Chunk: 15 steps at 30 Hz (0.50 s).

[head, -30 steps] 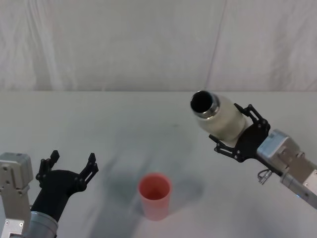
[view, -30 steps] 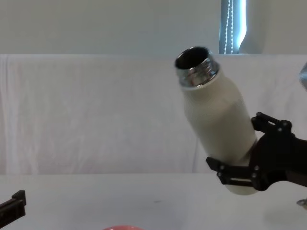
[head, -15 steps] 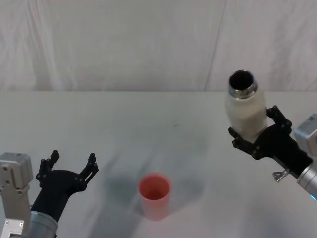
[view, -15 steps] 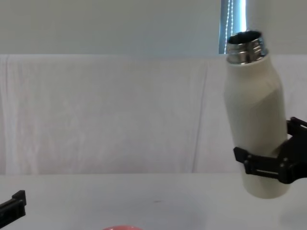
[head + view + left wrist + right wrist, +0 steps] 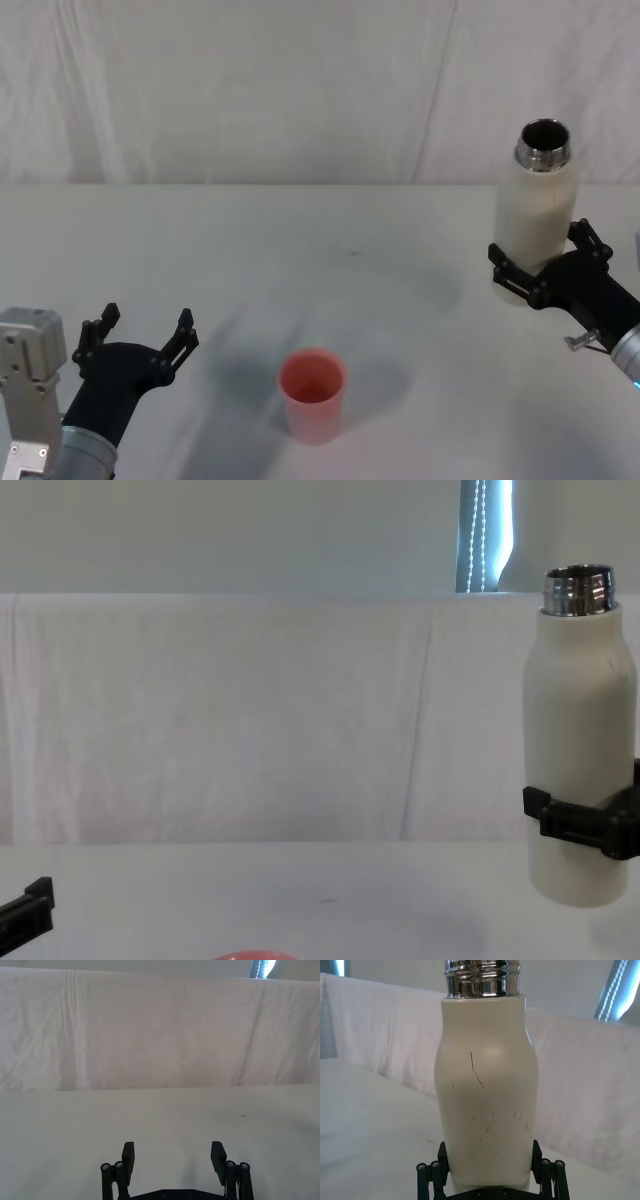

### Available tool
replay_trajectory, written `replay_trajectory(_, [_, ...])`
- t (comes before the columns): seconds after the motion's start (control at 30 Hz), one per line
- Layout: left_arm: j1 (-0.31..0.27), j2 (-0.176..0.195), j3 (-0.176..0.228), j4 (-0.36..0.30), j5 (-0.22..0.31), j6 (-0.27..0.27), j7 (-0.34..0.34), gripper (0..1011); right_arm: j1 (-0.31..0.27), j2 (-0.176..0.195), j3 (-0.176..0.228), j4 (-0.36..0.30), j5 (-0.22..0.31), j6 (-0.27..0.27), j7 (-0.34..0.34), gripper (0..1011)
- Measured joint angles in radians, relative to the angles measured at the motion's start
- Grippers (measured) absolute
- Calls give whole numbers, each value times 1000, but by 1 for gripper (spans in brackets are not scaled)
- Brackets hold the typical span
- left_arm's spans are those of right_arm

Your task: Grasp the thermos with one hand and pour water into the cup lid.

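Note:
The cream-white thermos (image 5: 535, 215) is held upright above the right of the table, its open steel neck on top, and my right gripper (image 5: 545, 270) is shut around its lower body. It shows the same way in the chest view as the thermos (image 5: 577, 750) and, close up, the thermos (image 5: 486, 1095) in the right wrist view. The pink-red cup lid sits upright near the table's front middle, well to the left of the bottle; its rim (image 5: 255, 955) peeks in at the chest view's bottom. My left gripper (image 5: 140, 335) rests open at the front left, holding nothing.
A white cloth backdrop (image 5: 300, 90) hangs behind the grey-white table (image 5: 320, 260). Bare tabletop lies between the cup lid and the thermos.
The right gripper has swung the thermos from tilted toward the cup lid back to upright and carried it right, away from the cup lid. The left arm has not moved.

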Motion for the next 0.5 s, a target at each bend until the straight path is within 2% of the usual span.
replay_trajectory(0.5, [0, 0, 0, 0, 0, 0, 0, 1001, 137, -66, -17, 244, 67, -4, 23, 962])
